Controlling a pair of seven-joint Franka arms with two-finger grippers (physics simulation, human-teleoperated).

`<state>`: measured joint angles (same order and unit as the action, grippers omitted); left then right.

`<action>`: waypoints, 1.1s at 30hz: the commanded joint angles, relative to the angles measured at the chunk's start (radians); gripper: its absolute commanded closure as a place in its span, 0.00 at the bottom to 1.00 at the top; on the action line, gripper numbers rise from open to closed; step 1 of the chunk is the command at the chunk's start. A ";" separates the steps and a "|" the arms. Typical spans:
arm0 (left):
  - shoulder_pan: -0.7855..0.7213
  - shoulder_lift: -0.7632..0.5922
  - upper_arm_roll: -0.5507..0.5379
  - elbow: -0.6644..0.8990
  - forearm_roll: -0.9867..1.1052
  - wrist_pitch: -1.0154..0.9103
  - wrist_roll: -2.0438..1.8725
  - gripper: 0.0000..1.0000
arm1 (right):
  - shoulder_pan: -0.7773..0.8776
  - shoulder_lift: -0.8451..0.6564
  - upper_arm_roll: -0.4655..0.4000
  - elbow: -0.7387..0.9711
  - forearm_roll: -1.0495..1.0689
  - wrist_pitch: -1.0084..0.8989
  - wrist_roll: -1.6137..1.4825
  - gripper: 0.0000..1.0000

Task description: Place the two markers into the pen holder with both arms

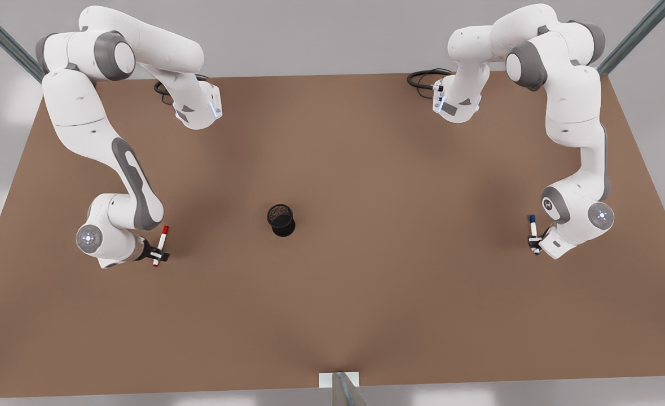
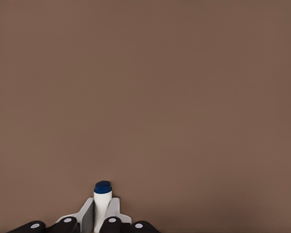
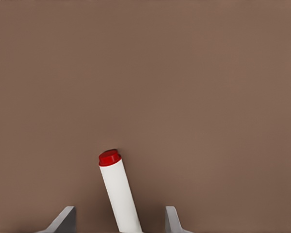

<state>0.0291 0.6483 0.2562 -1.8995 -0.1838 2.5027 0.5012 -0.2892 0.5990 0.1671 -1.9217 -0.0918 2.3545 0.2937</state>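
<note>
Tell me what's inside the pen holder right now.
Neither marker: the pen holder shows only a dark, speckled interior. Its bottom isn't clear. The red marker and blue marker are at the grippers.

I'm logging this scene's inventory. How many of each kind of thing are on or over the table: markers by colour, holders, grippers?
Red marker: 1
Blue marker: 1
Pen holder: 1
Grippers: 2, the right gripper and the left gripper
Total: 5

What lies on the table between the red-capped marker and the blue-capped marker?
In the front view, the small black mesh pen holder stands between the red-capped white marker and the blue-capped white marker; bare brown table otherwise.
</note>
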 commanded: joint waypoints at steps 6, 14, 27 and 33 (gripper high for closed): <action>-0.001 -0.006 0.000 0.002 -0.003 -0.001 0.017 0.76 | -0.002 -0.001 0.000 -0.003 0.001 0.009 -0.077 0.25; -0.080 -0.042 0.002 0.275 0.000 -0.410 -0.190 0.79 | -0.002 0.004 0.000 -0.013 0.001 0.011 -0.090 0.31; -0.494 -0.124 -0.242 0.528 -0.352 -0.368 -0.523 0.79 | -0.001 0.008 0.000 -0.011 0.000 0.009 -0.090 0.61; -0.492 0.025 -0.549 0.605 -0.353 0.188 -0.090 0.79 | -0.001 0.008 0.000 -0.008 -0.002 0.011 -0.100 0.68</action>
<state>-0.4649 0.6591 -0.2621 -1.3042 -0.5124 2.3580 0.1972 -0.2900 0.6080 0.1674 -1.9300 -0.0671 2.3654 0.1791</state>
